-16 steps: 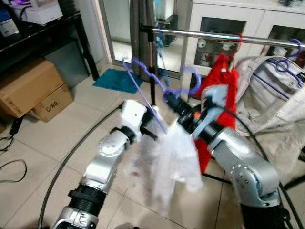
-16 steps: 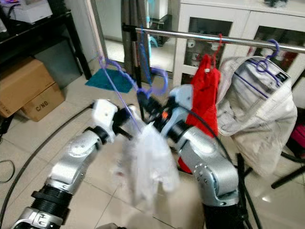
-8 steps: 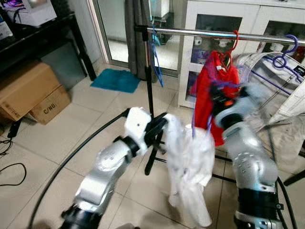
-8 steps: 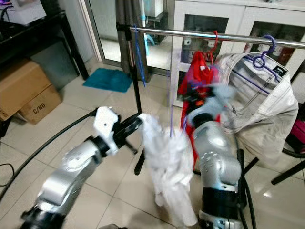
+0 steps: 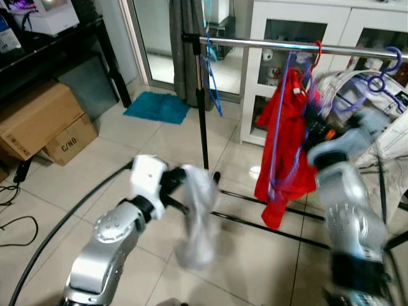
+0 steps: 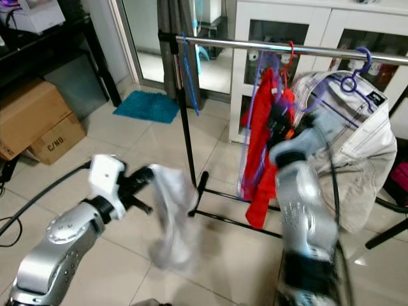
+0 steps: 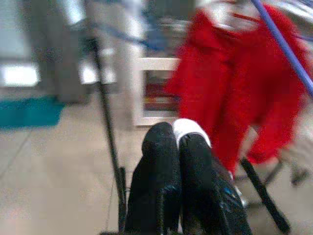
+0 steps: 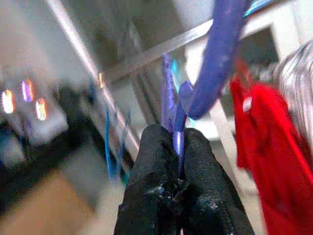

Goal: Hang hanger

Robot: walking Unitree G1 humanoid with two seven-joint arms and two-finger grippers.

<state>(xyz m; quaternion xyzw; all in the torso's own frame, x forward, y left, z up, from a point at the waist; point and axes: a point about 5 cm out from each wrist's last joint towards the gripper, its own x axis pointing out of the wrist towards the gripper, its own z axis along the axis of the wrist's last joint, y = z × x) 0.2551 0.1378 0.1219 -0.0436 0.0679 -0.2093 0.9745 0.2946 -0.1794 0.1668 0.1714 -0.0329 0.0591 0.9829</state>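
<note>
My right gripper (image 5: 312, 122) is raised beside the red garment (image 5: 284, 134) and shut on a purple hanger (image 8: 215, 63), just under the silver rail (image 5: 268, 43). The hanger's thin purple frame (image 5: 275, 140) hangs down across the red garment, blurred. My left gripper (image 5: 177, 182) is lower and to the left, shut on a white garment (image 5: 197, 213) that droops toward the floor. In the left wrist view a bit of white cloth (image 7: 188, 128) shows between the closed fingers.
A pale jacket (image 5: 389, 134) on another purple hanger (image 5: 382, 76) hangs at the rail's right end. A blue hanger (image 5: 211, 76) hangs by the rack's black post (image 5: 203, 108). The rack's base bar (image 5: 268, 223) crosses the floor. Cardboard boxes (image 5: 38, 121) stand left; a white cabinet (image 5: 299, 25) stands behind.
My right arm has moved the purple hanger to the right. The white garment is now off the hanger and hangs from my left gripper, which has moved a little left.
</note>
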